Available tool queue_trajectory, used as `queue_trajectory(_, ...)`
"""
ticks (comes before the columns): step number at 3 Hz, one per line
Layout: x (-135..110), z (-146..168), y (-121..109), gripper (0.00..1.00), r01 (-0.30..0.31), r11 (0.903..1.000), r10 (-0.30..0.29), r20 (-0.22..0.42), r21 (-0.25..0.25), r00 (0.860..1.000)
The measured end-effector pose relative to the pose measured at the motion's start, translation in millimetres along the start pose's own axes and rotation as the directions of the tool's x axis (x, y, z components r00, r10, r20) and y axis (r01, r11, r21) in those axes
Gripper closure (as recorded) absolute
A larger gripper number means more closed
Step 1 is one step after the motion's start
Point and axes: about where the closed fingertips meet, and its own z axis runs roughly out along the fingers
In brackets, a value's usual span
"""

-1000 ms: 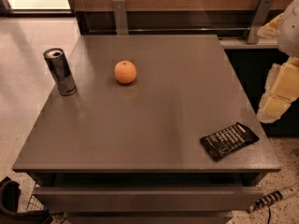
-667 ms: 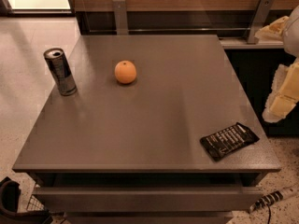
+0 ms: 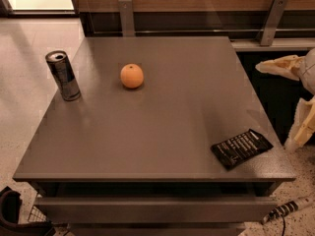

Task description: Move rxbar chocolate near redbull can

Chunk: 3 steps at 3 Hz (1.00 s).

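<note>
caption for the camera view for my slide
Gripper right of the table, clear of the rxbar chocolate; redbull can upright at far left.

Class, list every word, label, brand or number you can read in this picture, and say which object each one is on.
No text can be quoted.
On the rxbar chocolate: rows of white print on the black wrapper, too small to read.
On the redbull can: no legible lettering, only a blurred panel pattern.
On the orange and the table: no text.
On the gripper, at the right edge beside the table: no markings visible.
</note>
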Motion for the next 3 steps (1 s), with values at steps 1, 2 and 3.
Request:
queue_trajectory(1,13.2,21.9,9.8,0.0,0.022,0.9995,-0.02,0.096,-0.024,0.995)
queue_trajectory(2,16.2,45.6,9.5,0.0,0.058,0.9983,-0.058,0.205,0.004,0.977)
queue_trajectory(3,16.2,45.6,9.5,0.0,0.058,0.9983,-0.058,0.205,0.004,0.977)
